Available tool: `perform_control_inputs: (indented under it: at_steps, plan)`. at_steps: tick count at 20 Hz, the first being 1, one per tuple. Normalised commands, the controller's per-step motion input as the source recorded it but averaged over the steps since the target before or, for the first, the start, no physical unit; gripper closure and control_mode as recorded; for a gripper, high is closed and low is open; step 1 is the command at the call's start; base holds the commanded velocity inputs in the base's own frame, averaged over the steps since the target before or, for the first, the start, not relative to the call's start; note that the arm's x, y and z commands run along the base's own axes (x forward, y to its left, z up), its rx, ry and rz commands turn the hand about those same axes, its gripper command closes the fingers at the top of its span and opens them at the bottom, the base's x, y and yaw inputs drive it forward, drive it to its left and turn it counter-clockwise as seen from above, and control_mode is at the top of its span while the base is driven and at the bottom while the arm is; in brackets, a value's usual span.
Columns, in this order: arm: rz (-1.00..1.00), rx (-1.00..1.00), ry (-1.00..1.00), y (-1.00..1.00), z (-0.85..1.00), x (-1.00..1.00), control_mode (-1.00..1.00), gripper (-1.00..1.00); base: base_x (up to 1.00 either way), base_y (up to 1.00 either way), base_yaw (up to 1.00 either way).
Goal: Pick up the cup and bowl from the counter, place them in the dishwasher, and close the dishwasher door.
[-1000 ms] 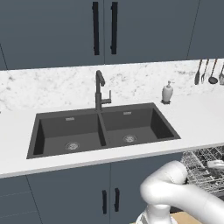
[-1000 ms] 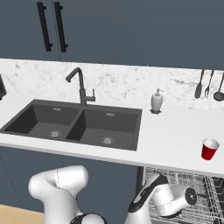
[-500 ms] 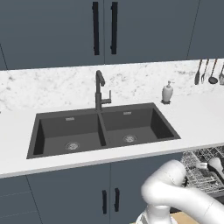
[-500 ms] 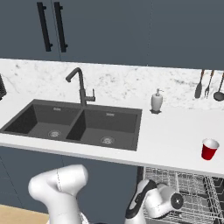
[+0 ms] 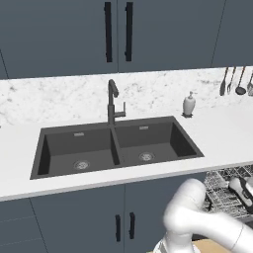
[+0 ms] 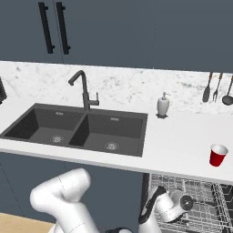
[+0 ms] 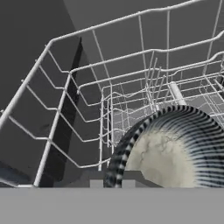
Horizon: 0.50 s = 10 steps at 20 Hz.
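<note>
The gripper (image 6: 184, 203) hangs low inside the open dishwasher (image 6: 200, 200), below the edge of the counter (image 6: 182, 145), at about 5 o'clock in the right base view. Its jaws are nearly together, pinched on the rim of the bowl (image 7: 175, 148) — in the hand view the two dark finger tips sit at 6 o'clock, right against the bowl's near edge. The bowl has black-and-white stripes along its rim and ribbed sides, with a mottled cream inside; it stands tilted, its hollow facing the camera, over the grey wire rack (image 7: 109, 83), which spreads from 9 o'clock round to 3 o'clock behind it. Whether the bowl already rests on the wires cannot be told.

The cup (image 6: 218, 154) — red, upright, white at the lip — stands on the counter at 3 o'clock in the right base view, directly above the dishwasher and well apart from the gripper. The dark double sink (image 5: 118, 146) with its black faucet (image 5: 112, 101) lies in the middle of the left base view; a white soap dispenser (image 5: 189, 105) stands near the sink's far right corner, against the marbled backsplash. Kitchen utensils (image 5: 234, 81) hang on the wall at 2 o'clock. In the left base view the rack shows at 4 o'clock beside the arm's white elbow.
</note>
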Motion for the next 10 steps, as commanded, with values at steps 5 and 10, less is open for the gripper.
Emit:
perform_control_inputs:
  at_steps: [5, 10]
  plan:
    - [-0.02, -0.06, 0.19, -0.84, -0.49, 0.56, -1.0, 1.0, 0.0, 0.0, 0.0]
    - [-0.01, 0.0, 0.1, -0.6, -0.51, 0.05, -1.0, 1.0, 0.0, 0.0, 0.0]
